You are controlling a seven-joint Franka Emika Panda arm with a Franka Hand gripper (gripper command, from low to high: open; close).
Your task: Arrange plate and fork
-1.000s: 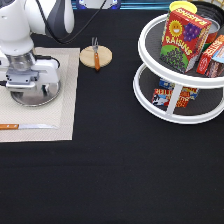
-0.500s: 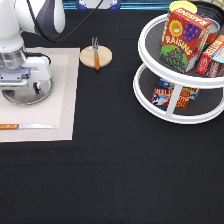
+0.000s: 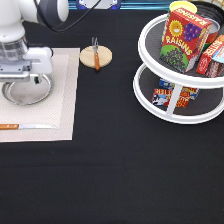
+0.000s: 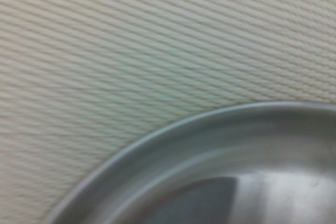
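End effector over plate on mat, fork still on coaster

Hangs low at the exterior view's left: end effector (image 3: 25,79) right above the far rim of the plate (image 3: 27,91), shifted slightly toward the view's top since half a second ago; its fingers stand open. Plate flat on the beige placemat (image 3: 62,110), its rim (image 4: 150,145) close in the wrist view. Fork (image 3: 96,55) unmoved across the wooden coaster (image 3: 104,59) on the black counter (image 3: 110,170); knife (image 3: 25,126) along the mat's near edge

Shiny metal plate (image 3: 26,92); ribbed cloth mat (image 3: 62,112)
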